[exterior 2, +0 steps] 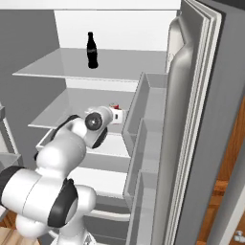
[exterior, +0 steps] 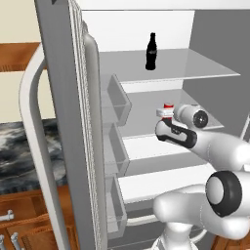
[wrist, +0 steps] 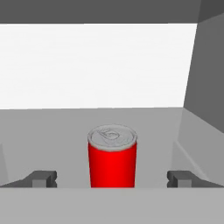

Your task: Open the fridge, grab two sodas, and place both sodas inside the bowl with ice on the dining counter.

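Hand view shows you the fingers [wrist: 112, 179] spread wide apart, a red can [wrist: 112, 156] standing upright between them on a fridge [exterior: 63, 122] shelf. One black soda bottle [exterior: 151, 51] stands a shelf above them.

No legible text, brand name, number or sign appears in any view. The black bottle [exterior: 151, 51] on the upper fridge shelf carries a faint pale mark on its body, too small and blurred to read. The red can [wrist: 112, 156] seen from the hand camera has a plain red side and a silver top with a pull tab, without printed lettering.
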Controlling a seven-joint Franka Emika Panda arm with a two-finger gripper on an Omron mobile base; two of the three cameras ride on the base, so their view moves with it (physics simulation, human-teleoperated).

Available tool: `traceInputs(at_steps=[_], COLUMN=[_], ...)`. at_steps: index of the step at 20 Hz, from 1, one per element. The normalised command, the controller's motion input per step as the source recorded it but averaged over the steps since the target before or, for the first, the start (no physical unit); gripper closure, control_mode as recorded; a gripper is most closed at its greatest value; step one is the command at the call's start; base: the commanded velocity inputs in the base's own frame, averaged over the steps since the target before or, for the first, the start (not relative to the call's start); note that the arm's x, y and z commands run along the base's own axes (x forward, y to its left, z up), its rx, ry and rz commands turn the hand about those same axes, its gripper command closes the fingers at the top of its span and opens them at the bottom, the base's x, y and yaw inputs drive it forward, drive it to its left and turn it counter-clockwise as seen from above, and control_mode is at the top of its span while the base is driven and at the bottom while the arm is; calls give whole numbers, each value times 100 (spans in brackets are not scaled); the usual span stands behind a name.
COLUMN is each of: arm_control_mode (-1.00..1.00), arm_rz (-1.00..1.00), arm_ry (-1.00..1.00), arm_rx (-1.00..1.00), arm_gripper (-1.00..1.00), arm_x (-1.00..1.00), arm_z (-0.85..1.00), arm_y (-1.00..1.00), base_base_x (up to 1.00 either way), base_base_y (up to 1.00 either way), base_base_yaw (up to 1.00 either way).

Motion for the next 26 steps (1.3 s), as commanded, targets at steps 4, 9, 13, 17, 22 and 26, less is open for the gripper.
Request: traceInputs(at_steps=[4, 9, 13, 17, 22, 26], arm_control_mode=[-100, -100, -100, -100, -100, -100], arm_rz=[0, 0, 0, 0, 0, 0], arm_ry=[0, 0, 0, 0, 0, 3], arm_rx=[0, 0, 0, 0, 0, 0], arm_gripper=[-100, -100, -100, 100, 100, 100], arm_x=[24, 30, 23, 22, 15, 2], arm_z=[-14, -8, -3, -10, -11, -7], arm_y=[-7, 0, 0, 0, 0, 0], base_base_x=[0, 0, 0, 0, 0, 0], base_base_y=[0, 0, 0, 0, 0, 0], base_base_yaw=[0, 0, 0, 0, 0, 0])
